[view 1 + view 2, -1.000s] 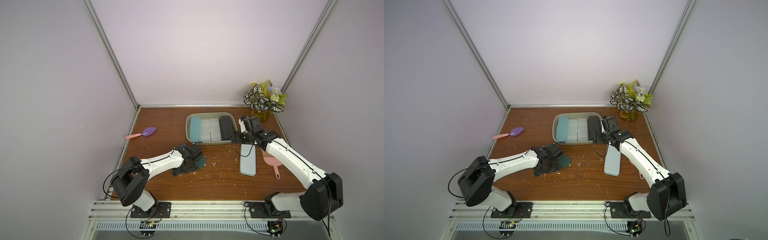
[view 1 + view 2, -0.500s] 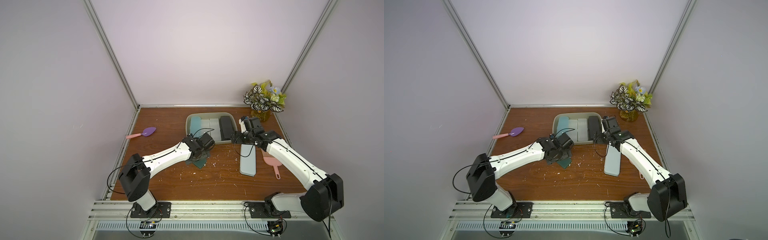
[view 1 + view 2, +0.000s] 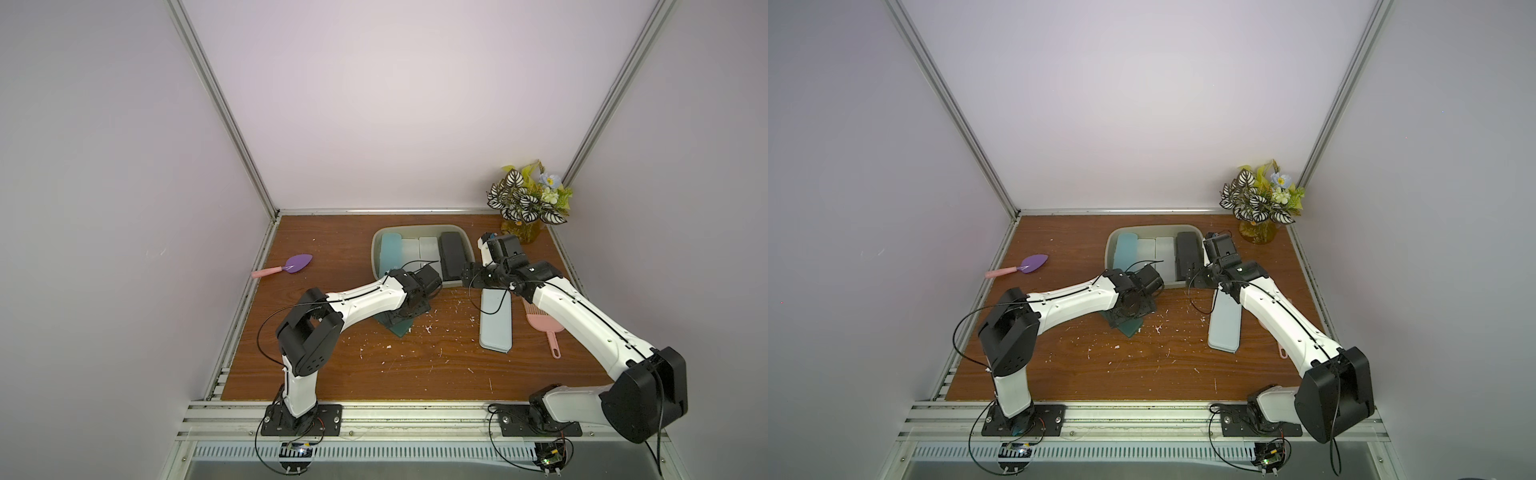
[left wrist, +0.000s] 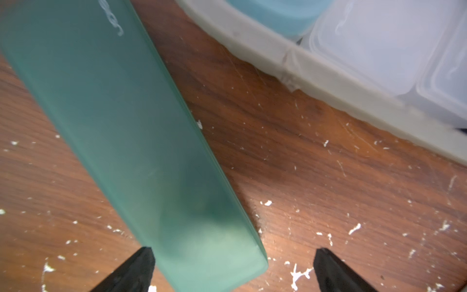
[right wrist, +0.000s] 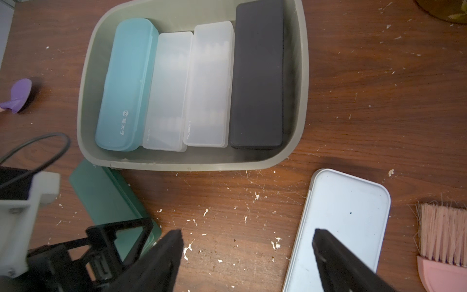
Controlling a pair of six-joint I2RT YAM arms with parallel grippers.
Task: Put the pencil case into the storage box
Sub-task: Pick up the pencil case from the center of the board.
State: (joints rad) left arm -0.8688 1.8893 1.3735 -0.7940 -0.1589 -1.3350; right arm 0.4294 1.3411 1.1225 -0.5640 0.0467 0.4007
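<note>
Both top views half-hide the green pencil case (image 3: 400,329) under the left gripper (image 4: 232,268); its wrist view shows it on the table (image 4: 328,189) beside the storage box (image 4: 328,83), fingers (image 4: 136,270) spread. The right gripper (image 5: 249,252) gapes, empty.

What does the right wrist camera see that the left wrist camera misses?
Only the right wrist view: the pale case on the table, the pink brush, the purple scoop and the open right gripper. Only the left wrist view: the open left gripper's fingertips either side of the green case's end. Both: the green case, the box, the blue case, clear cases and the speckled table.
</note>
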